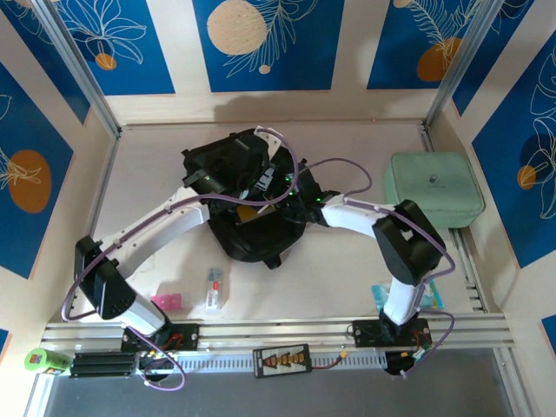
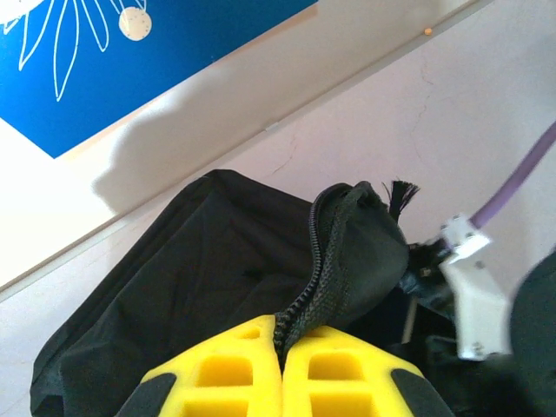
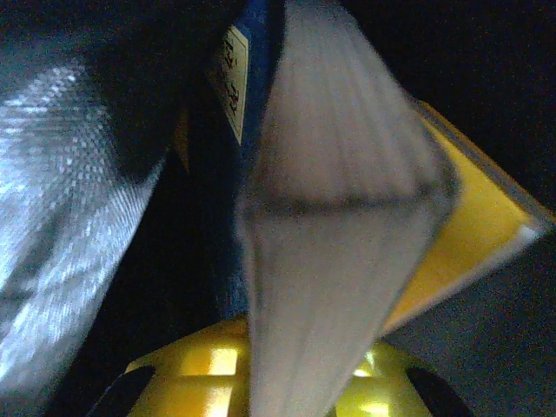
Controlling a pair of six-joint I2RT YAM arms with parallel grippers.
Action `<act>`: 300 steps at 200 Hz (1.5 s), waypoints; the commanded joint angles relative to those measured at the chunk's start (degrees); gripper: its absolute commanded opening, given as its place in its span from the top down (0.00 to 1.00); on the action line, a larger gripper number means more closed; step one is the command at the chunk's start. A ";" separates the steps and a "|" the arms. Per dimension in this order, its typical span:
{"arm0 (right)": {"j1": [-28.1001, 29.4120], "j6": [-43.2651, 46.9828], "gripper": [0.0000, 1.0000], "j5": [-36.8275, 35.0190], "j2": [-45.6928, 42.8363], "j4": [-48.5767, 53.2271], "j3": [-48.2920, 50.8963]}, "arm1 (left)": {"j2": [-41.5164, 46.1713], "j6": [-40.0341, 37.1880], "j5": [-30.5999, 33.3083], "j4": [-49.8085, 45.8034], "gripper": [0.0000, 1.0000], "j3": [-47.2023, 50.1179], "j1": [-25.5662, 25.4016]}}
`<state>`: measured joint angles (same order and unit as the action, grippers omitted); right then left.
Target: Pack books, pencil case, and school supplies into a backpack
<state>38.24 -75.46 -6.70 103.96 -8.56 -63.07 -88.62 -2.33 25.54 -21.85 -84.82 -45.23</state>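
pinching backpack (image 2: pixel 200 287) zipper edge, left gripper (image 2: pixel 281 372); right gripper (image 3: pixel 291 373) clamps books (image 3: pixel 339 217), seemingly inside dim backpack.

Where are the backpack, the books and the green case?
backpack (image 1: pixel 256 245): top view, black fabric at its near end.
books (image 3: pixel 330 287): right wrist view, grey page edges.
green case (image 1: pixel 434 187): top view, middle of its lid.

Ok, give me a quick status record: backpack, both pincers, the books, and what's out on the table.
backpack: mid-table, between both arms
left pincer: shut on its zipper edge
right pincer: shut on books, inside the dark backpack
loose on table: mint-green case far right; pink item and small bottle near front
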 commanded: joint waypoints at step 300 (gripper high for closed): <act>-14.15 10.77 0.34 -14.05 -47.11 29.94 21.88 | -17.29 12.69 -27.74 -5.21 1.00 -18.36 0.32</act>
<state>24.58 -66.22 -19.97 57.87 17.89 -40.47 -104.60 7.70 1.15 -27.53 -96.77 -45.06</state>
